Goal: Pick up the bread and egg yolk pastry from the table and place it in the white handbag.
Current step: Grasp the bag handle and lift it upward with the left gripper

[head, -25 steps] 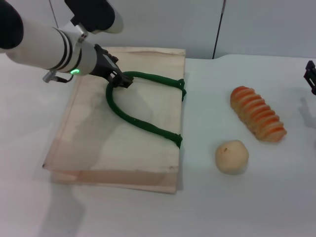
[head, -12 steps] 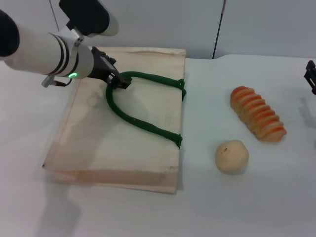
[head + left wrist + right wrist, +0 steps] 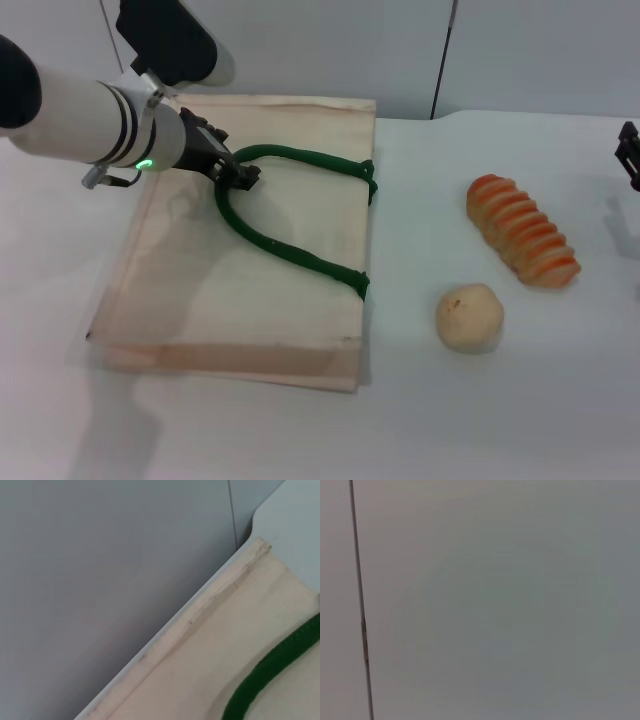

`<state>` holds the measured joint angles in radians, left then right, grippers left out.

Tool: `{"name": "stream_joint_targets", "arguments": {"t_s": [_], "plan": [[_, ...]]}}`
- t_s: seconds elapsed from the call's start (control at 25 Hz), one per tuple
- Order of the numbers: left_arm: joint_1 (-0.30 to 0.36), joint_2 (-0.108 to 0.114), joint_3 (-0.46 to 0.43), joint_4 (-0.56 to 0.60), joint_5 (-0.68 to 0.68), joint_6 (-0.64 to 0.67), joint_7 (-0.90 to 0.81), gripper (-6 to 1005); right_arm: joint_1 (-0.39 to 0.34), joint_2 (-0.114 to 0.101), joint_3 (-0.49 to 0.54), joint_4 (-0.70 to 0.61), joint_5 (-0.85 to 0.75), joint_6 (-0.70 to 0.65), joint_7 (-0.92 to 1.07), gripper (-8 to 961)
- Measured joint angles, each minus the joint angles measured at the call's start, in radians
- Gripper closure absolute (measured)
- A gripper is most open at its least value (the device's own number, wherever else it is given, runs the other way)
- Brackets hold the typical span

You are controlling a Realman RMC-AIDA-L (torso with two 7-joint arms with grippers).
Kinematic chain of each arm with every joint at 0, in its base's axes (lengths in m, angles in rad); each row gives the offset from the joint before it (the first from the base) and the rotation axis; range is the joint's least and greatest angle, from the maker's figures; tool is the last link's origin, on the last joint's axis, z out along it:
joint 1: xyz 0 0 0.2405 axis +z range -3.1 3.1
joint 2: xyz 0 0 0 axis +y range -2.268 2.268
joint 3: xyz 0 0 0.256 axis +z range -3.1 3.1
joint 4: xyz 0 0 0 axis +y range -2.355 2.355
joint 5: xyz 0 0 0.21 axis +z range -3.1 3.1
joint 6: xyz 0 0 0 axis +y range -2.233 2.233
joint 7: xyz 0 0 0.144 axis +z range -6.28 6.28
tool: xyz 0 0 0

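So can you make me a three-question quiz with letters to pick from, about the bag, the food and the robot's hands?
1. Where is the small round pale pastry ball?
A. on the white table
B. inside the cream cloth handbag
C. on top of the ridged orange bread loaf

2. What colour is the bag's rope handle?
A. red
B. dark green
C. blue

3. What is the left gripper doing?
A. holding the bread
B. fingers open above a handle
C. resting beside the ball

Answers:
1 A, it sits on bare table beside the loaf.
2 B, the loop in view is green.
3 B, its fingers are open just above the handle's curve; the right gripper waits at the table's far edge.
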<state>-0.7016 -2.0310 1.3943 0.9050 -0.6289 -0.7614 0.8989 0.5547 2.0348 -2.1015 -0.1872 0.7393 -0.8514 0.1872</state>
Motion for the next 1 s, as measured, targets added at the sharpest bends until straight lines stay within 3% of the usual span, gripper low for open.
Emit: {"name": "stream_joint_targets", "arguments": {"t_s": [1.0], "plan": [[-0.003, -0.001, 0.000, -0.046, -0.074, 0.039, 0.025, 324, 0.000, 0.000, 0.000, -0.009, 0.000, 0.000, 0.000, 254]]}}
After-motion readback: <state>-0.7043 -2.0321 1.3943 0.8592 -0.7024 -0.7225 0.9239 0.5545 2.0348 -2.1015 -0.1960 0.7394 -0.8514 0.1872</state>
